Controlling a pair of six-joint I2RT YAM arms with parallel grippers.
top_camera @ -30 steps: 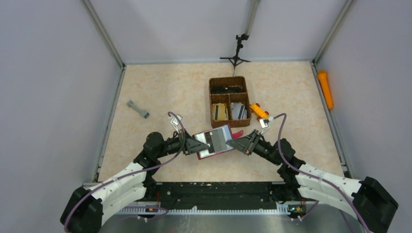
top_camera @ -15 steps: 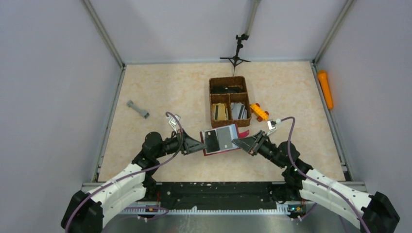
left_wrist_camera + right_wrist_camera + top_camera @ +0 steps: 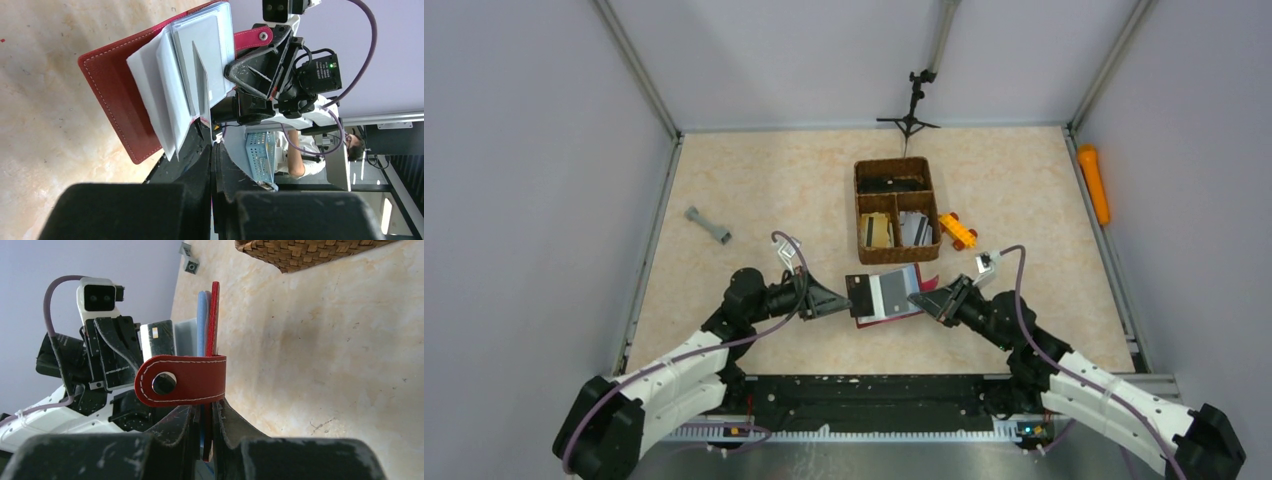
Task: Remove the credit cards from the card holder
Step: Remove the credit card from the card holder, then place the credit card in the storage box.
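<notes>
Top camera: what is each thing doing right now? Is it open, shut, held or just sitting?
card holder: open, gripped at its right end.
credit cards: black one sticking out, held by the left tool; others tucked in the holder's sleeves.
left tool: shut on the black card.
right tool: shut on the card holder.
basket: upright, things in its compartments.

The right tool [image 3: 204, 412] pinches the red card holder [image 3: 215, 315], which stands on edge between its fingers with a blue card [image 3: 201, 320] against the cover. The snap tab [image 3: 185, 381] loops just above the fingertips. Ahead and left is the left tool [image 3: 131, 357]; ahead and right, a woven basket [image 3: 310, 252].
</notes>
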